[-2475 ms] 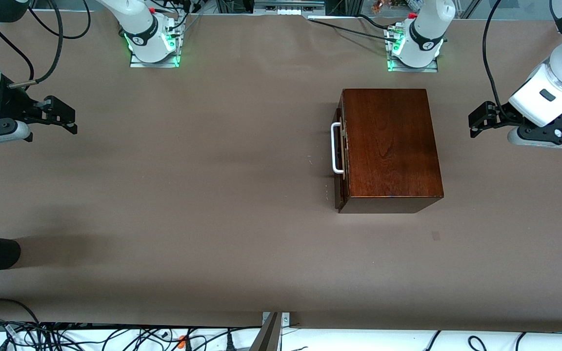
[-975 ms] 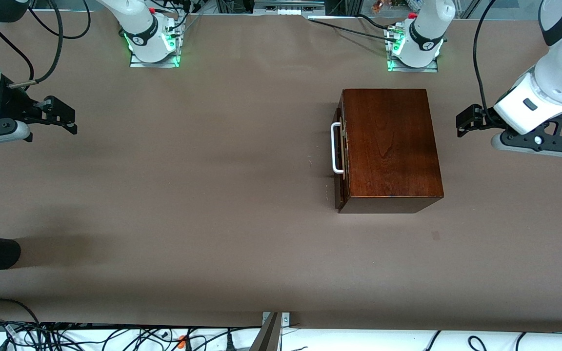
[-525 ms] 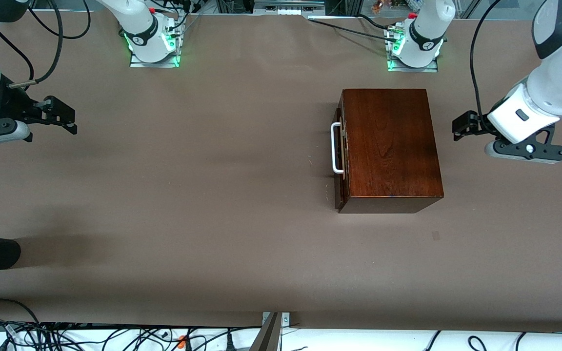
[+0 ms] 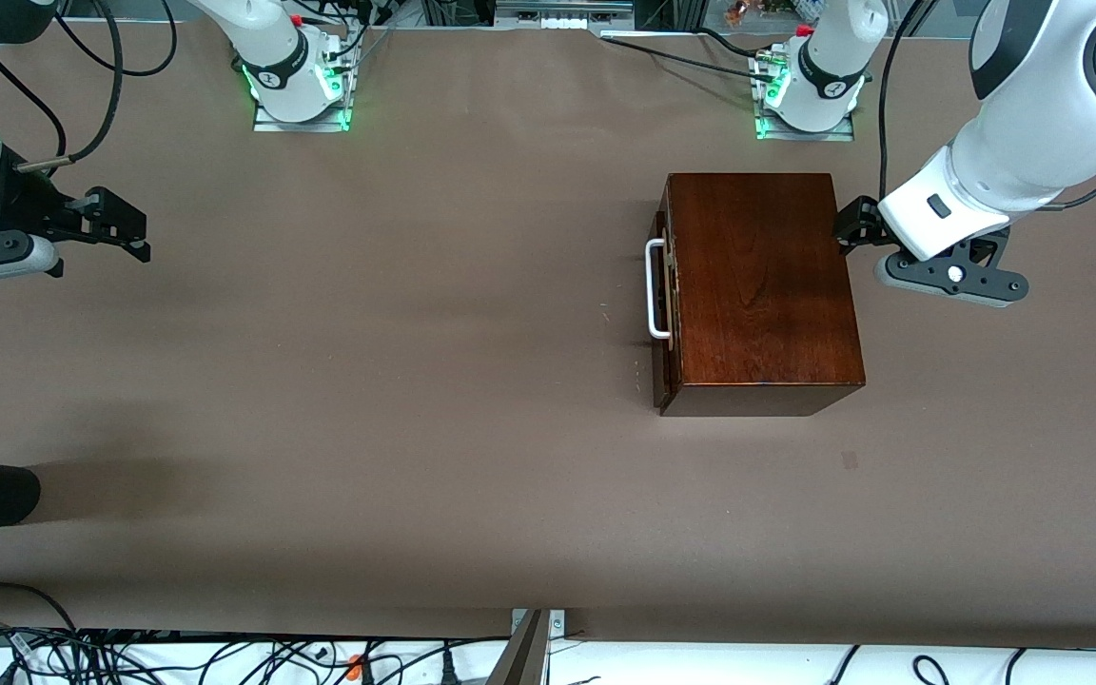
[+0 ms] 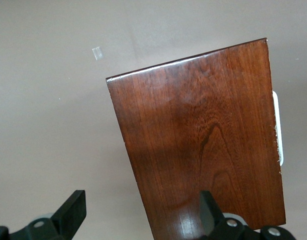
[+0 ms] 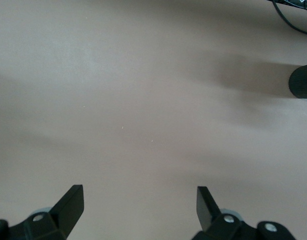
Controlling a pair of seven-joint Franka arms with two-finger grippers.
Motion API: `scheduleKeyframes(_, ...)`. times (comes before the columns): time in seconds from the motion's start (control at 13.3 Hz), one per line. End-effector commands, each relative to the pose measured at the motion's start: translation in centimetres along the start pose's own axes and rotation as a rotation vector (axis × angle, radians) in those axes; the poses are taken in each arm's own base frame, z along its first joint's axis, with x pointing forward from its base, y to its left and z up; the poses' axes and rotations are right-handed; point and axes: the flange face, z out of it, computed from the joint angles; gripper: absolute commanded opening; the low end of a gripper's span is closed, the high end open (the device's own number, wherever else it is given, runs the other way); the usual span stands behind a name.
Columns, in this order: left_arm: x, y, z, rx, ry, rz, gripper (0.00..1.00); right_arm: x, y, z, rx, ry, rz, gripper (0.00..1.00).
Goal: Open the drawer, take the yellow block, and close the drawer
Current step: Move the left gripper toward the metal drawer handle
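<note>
So basically nothing on the to-do list is done yet. The drawer (image 4: 664, 295) is fully shut in the wooden box (image 4: 757, 285), its white loop handle (image 4: 653, 290) sitting on the box face that points toward the right arm's end of the table. The yellow block isn't visible anywhere; my guess is it's inside the box, but I can't confirm that.

The left gripper (image 4: 851, 228) is right at the edge of the box's top, on the side away from the handle. The left wrist view shows its fingers (image 5: 73, 212) spread apart with nothing between them, one over the box lid and one over bare table (image 4: 367, 381).

The right gripper (image 4: 125, 228) waits well away from the box, at the right arm's end of the table, fingers wide apart and empty.

What's left is everything: pull the drawer out by the handle, grab the block, push the drawer back in. Whichever gripper goes for the handle needs to get round to that face of the box first.
</note>
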Motion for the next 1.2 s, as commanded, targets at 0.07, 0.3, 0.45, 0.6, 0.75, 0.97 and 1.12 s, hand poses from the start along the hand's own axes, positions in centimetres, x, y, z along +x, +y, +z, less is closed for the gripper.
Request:
scheduleKeyframes(0.07, 3.7, 6.3, 1.4, 0.018, -0.019, -0.02, 1.0, 0.1, 0.0, -0.6, -0.007, 0.006, -0.005, 1.0)
scheduleKeyframes(0.3, 5.0, 13.8, 4.3, 0.047, -0.04, -0.083, 1.0, 0.1, 0.1, -0.6, -0.011, 0.005, -0.005, 1.0)
scheduleKeyframes(0.45, 5.0, 18.9, 6.0, 0.05, -0.02, -0.124, 1.0, 0.1, 0.1, -0.6, -0.011, 0.005, -0.005, 1.0)
scheduleKeyframes(0.6, 4.5, 24.7, 7.6, 0.053, 0.033, -0.134, 1.0, 0.1, 0.1, -0.6, -0.01, 0.005, -0.005, 1.0)
scheduleKeyframes(0.75, 4.4, 28.0, 10.3, 0.066, 0.021, -0.178, 1.0, 0.1, 0.3, -0.6, -0.006, 0.007, -0.002, 1.0)
scheduleKeyframes(0.97, 3.5, 32.9, 14.5, 0.173, 0.058, -0.136, 1.0, 0.2, 0.1, -0.6, -0.005, 0.014, -0.004, 1.0)
scheduleKeyframes(1.12, 3.1, 34.8, 17.5, 0.256, 0.072, -0.129, 1.0, 0.8, -0.4, -0.1, -0.006, 0.018, -0.014, 1.0)
